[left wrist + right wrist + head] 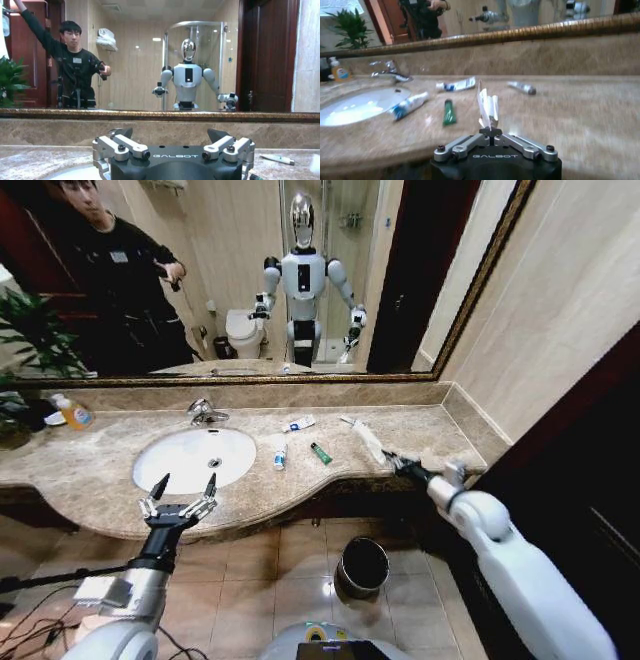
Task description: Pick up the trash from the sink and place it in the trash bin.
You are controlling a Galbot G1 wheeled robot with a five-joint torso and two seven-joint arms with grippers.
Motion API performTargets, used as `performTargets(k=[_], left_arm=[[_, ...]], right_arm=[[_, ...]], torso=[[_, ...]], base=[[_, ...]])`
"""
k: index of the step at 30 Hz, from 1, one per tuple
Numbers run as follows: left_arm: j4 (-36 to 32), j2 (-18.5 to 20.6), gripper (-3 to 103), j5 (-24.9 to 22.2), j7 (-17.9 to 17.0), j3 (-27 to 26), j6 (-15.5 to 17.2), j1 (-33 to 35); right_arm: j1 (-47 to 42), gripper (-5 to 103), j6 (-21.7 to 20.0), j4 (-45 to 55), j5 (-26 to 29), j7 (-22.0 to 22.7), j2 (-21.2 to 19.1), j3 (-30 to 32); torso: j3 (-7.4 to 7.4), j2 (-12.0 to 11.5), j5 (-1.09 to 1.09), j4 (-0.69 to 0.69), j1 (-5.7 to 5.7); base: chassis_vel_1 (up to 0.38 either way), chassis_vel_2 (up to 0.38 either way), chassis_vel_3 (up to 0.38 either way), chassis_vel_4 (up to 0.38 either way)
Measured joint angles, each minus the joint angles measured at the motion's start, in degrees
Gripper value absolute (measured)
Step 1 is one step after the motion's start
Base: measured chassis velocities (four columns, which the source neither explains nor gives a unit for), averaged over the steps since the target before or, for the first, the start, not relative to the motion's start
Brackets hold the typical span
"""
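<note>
Beige marble runs around the white sink [192, 458], whose chrome tap [205, 413] stands at its far edge below the wall mirror [250, 280]. The left gripper [182, 502] hovers over the near rim of the sink with its fingers spread wide apart and nothing between them. The right gripper [392, 460] reaches in from the right over the counter, its fingers pressed together on a crumpled white wrapper [486, 105] that stands up from the tips. Several other bits of trash lie on the marble to the right of the sink: a white-and-blue tube [279, 456] just beside the rim, a second white-and-blue tube [298, 424] farther back, a small green tube [320, 453] between the tubes and the right gripper, and a small white tube with a dark cap [522, 87] near the back wall. A bottle of orange liquid [72, 412] stands far left on the counter. The dark trash bin [362, 566] sits on the tiled floor below the counter's near edge.
</note>
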Motion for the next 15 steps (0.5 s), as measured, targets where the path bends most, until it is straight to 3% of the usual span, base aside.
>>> performTargets(k=[7,15], left_arm=[[0.00,0.00,100,0.00,-0.01,0.00,0.00,0.00],[0.00,0.00,100,0.00,0.00,0.00,0.00,0.00]], right_arm=[[-9.54,0,5.33,-0.80,-3.28,-5.49,4.24,4.46],[-13.04,0,10.16,-4.22,-7.18,-8.44,8.62,3.90]], torso=[[0.00,0.00,0.00,0.00,0.01],[0.00,0.00,-0.02,0.00,0.01]], base=[[0.000,0.000,0.000,0.000],[0.000,0.000,0.000,0.000]])
